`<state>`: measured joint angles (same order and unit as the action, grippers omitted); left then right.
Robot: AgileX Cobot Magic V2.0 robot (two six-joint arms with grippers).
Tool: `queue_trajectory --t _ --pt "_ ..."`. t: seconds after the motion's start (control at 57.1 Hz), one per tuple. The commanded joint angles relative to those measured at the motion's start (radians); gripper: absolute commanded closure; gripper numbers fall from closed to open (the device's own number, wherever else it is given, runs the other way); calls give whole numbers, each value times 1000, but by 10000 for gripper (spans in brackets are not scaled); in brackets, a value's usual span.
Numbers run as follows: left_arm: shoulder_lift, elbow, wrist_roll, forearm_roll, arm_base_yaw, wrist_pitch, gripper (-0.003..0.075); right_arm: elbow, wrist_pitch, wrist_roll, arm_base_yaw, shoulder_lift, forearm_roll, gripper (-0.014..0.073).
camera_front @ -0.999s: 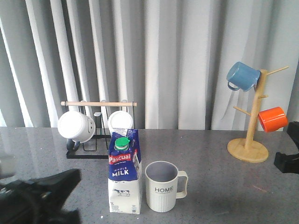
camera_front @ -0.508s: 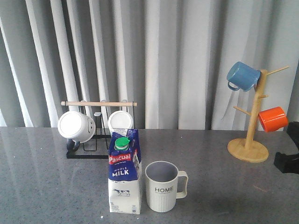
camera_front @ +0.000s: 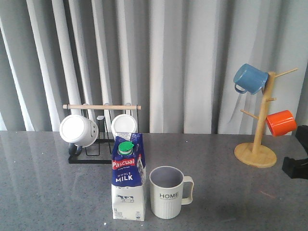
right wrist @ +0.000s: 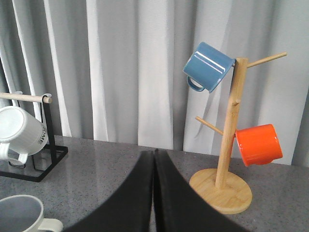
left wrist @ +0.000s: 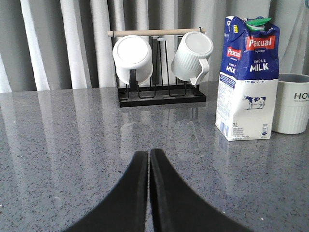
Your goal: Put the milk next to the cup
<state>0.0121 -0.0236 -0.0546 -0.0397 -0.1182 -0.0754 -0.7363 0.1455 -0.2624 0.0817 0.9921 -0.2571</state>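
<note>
While the right arm is held high and the left one lower, each pincer is pressed together with nothing between its fingers: the left pincer [left wrist: 149,159] points across the grey surface [camera_front: 231,192] toward the carton, and the right pincer [right wrist: 154,162] points toward the wooden mug tree.

Nearest on the surface, the milk [camera_front: 128,178] stands upright, its green cap at the top and its red label facing forward. Just beside it, on its right in the front view, stands the cup [camera_front: 168,191], upright, lettering forward, handle pointing right. A narrow gap separates the two; they do not appear to touch. From the left wrist view the milk [left wrist: 247,79] stands free of the pincer, well apart from it, with the cup [left wrist: 292,110] partly cut off at the frame edge.

Farther back on the left, a black rack [camera_front: 91,144] with a wooden bar holds two white mugs [camera_front: 78,130] on their sides. On the far right, the mug tree [camera_front: 257,127] carries a blue mug [camera_front: 250,78] high up and an orange mug [camera_front: 281,122] lower down. Grey curtains [camera_front: 168,57] hang behind everything.
</note>
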Motion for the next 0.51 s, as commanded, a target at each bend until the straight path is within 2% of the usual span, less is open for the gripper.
queue_trajectory --t 0.0,0.175,0.491 --pt "-41 20 -15 6 45 11 726 -28 69 2 -5 -15 -8 602" --pt "-39 20 -16 7 134 5 726 -28 70 2 -5 -15 -8 602" --pt "-38 20 -17 9 124 5 726 -28 69 2 -5 -15 -8 602"
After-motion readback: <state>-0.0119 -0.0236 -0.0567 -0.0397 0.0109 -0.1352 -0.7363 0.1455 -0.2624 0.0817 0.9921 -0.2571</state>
